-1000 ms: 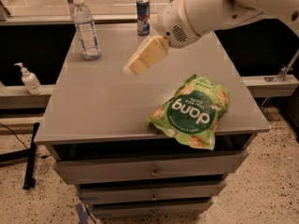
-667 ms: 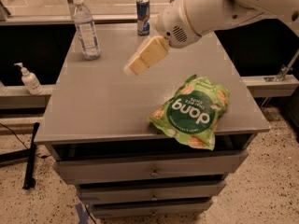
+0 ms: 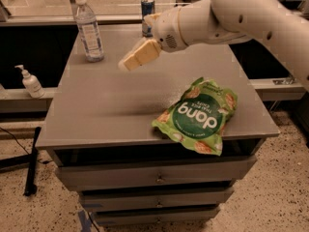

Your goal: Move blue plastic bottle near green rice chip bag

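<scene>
The blue plastic bottle (image 3: pixel 88 29) is a tall clear bottle with a white cap and a pale label. It stands upright at the far left corner of the grey cabinet top (image 3: pixel 106 105). The green rice chip bag (image 3: pixel 199 116) with white "dang" lettering lies at the front right, overhanging the front edge. My gripper (image 3: pixel 131 61) hangs above the cabinet top, right of the bottle and apart from it, holding nothing. The white arm reaches in from the upper right.
A short blue drink can (image 3: pixel 147 13) stands at the far edge behind the arm. A small white pump bottle (image 3: pixel 31 82) sits on a lower ledge to the left. The cabinet has drawers (image 3: pixel 154 178) below, and a black pole leans at its left.
My gripper has moved a little to the left and up, toward the bottle. The bottle and the bag have not moved.
</scene>
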`<state>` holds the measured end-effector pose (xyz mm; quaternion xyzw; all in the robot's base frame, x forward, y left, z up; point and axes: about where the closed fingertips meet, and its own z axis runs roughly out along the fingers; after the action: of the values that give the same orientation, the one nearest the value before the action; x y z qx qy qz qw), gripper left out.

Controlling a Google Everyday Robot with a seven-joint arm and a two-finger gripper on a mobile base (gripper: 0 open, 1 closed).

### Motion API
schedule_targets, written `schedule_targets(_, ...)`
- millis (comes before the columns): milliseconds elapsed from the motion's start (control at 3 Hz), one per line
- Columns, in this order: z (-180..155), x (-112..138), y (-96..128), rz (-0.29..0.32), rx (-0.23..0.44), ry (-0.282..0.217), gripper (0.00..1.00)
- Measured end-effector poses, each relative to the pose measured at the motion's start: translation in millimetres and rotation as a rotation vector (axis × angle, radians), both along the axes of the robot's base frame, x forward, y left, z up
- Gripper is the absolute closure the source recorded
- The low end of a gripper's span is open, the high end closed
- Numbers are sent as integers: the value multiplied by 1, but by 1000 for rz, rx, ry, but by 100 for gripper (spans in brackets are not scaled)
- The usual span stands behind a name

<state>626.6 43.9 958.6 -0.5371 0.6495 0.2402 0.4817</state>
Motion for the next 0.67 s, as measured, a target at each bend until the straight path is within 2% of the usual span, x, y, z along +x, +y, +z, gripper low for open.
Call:
schedule_targets(333, -13, 48, 17, 13, 84, -68, 0)
schedule_targets(667, -18, 95, 37, 14, 182, -105, 0)
